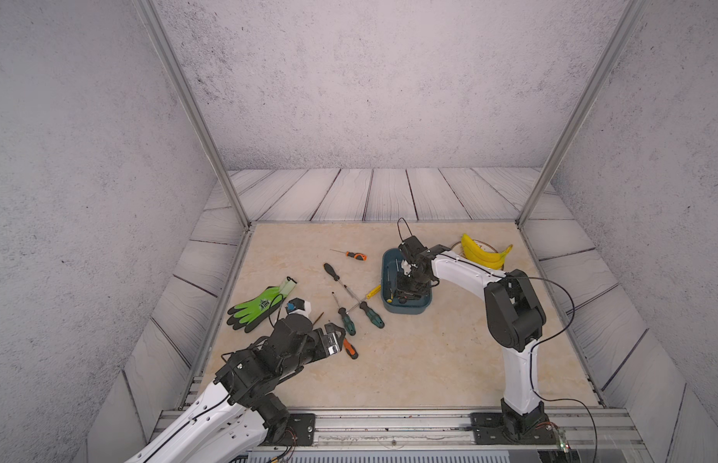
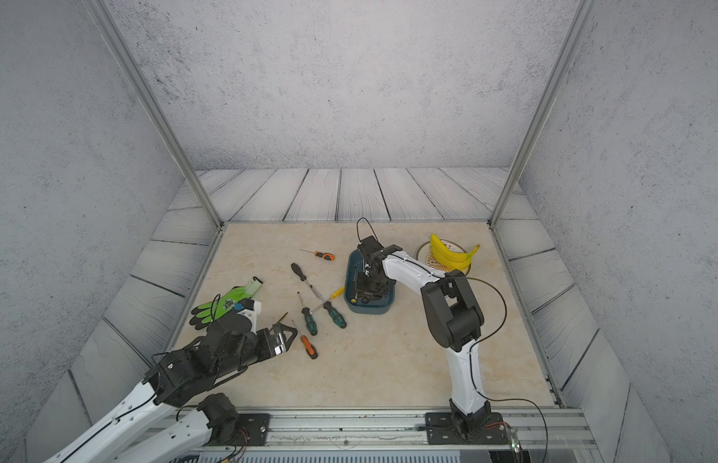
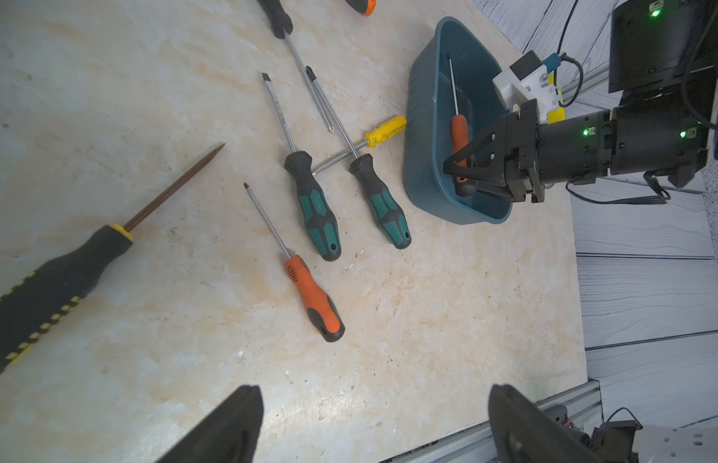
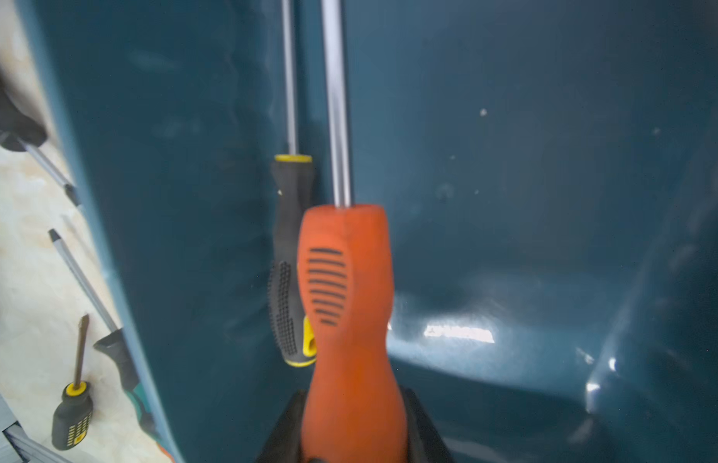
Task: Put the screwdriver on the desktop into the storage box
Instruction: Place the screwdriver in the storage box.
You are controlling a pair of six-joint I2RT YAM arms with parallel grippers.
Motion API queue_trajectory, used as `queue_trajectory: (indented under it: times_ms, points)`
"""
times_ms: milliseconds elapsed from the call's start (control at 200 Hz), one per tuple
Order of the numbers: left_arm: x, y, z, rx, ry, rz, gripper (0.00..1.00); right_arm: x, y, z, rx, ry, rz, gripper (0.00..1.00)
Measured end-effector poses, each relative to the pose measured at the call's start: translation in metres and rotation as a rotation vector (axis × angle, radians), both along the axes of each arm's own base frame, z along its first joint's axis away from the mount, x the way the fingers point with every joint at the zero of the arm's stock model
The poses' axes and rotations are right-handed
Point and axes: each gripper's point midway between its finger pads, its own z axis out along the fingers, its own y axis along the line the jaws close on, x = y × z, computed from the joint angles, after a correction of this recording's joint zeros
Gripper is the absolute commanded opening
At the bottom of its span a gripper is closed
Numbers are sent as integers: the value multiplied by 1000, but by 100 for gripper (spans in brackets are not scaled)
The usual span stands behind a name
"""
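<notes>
Tool: orange-handled screwdriver (image 4: 349, 304), down inside the storage box (image 1: 405, 309), beside a black-and-yellow screwdriver (image 4: 287, 260) lying there.
Right gripper (image 3: 457, 176): fingers closed narrowly on the orange handle.
Left gripper (image 3: 371, 429): fingers spread wide, holding nothing, above the desktop (image 1: 429, 360).
Desktop: several more screwdrivers lie loose outside the box; an orange-and-black one (image 1: 350, 348) is just beside the left gripper.

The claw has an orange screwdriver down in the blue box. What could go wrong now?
The right claw grips the orange screwdriver low in the storage box, beside a black-and-yellow screwdriver; withdrawing might nudge either. On the desktop, the yellow-handled screwdriver crosses a green-handled screwdriver, so lifting one may drag the other.
</notes>
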Motion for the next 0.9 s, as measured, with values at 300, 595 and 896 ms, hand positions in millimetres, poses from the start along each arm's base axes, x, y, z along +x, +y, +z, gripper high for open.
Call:
queue_trajectory:
  times_ms: [300,595,896]
  points:
    - [0,0,-4,1,15,8,92,11,7,-3,1,-1,-7,34]
    - [0,0,-4,0,16,9,92,12,8,-13,-10,24,-5,45]
    - [-1,1,-10,8,25,9,91,15,10,-9,-3,12,-6,45]
